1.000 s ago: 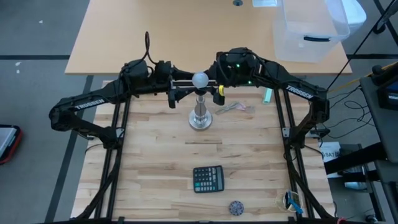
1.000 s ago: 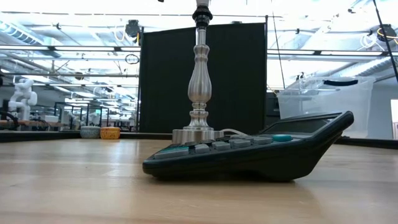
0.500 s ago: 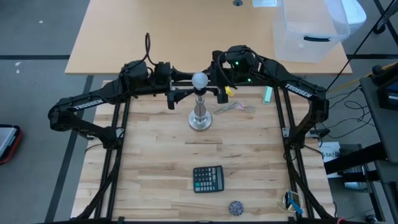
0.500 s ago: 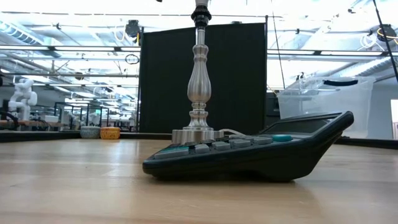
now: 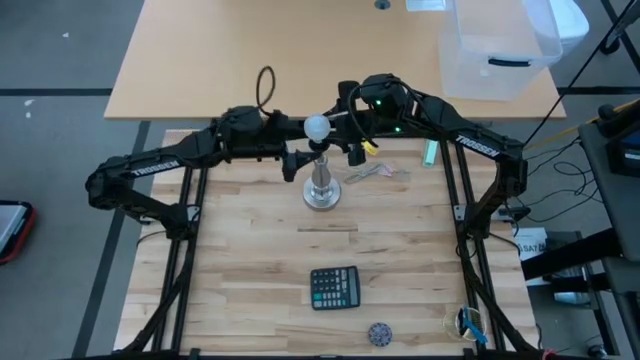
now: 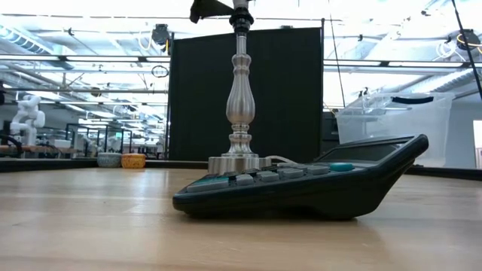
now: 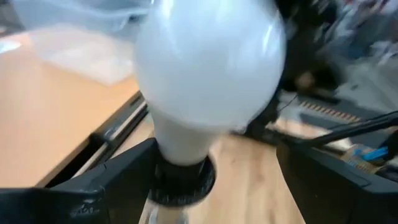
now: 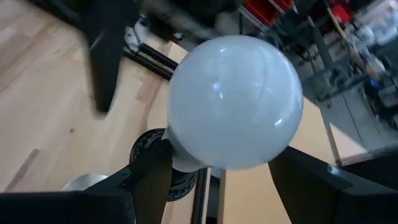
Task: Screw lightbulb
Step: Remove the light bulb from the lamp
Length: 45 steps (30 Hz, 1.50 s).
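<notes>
Here the lightbulb (image 5: 317, 127) sits upright in the dark socket at the top of the silver metal stand (image 5: 321, 184), which rests on its round base toward the far middle of the wooden table (image 5: 250, 260). My right claw (image 5: 348, 123) reaches in from the right at bulb height; in the right wrist view the frosted globe (image 8: 235, 102) lies between my two dark fingers (image 8: 146, 177), which stand spread on either side of it with some gap showing, and I cannot tell whether they touch the glass. My left claw (image 5: 294, 152) comes in from the left, just beside the stand's neck; in the left wrist view the bulb (image 7: 208, 68) fills the space ahead, and my fingers (image 7: 118, 177) are spread wide to either side of the socket, clear of the bulb. In the low view the stand (image 6: 241, 102) rises behind a dark calculator (image 6: 301, 188) that lies nearer the front edge of the table. A clear plastic bin (image 5: 495, 45) sits on the far tan table.
</notes>
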{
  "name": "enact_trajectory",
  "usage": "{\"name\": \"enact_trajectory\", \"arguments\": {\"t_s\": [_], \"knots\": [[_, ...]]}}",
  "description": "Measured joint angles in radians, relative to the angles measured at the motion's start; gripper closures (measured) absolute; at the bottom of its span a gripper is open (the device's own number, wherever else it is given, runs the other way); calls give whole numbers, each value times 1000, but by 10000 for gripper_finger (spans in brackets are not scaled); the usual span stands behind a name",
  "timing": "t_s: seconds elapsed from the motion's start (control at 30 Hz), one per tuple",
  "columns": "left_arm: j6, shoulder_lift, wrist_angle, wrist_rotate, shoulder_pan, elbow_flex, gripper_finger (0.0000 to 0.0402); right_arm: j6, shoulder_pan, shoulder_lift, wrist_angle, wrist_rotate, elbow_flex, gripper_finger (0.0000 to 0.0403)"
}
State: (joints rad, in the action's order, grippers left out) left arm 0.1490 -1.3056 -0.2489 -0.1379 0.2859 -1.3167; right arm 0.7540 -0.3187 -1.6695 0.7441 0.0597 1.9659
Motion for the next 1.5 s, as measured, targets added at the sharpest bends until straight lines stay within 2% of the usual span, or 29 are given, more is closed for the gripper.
{"name": "enact_trajectory", "arguments": {"t_s": [0.23, 0.57, 0.87, 1.1, 1.5], "knots": [[-26, -1, 18, 23, 2, 2, 69, -174, 11, 5, 1, -41, 0, 155], [-44, 0, 78, -25, 10, 2, 69, -414, 44, 6, -1, -32, 0, 154], [-50, 3, 96, -71, 7, 0, 69, -568, 53, 6, -46, 46, 0, 154], [-49, 3, 117, -99, 2, 0, 73, -638, 53, 2, -62, 84, 1, 154], [-47, 37, 56, -85, 1, 0, 119, -667, 55, -8, -51, 107, 3, 154]]}}
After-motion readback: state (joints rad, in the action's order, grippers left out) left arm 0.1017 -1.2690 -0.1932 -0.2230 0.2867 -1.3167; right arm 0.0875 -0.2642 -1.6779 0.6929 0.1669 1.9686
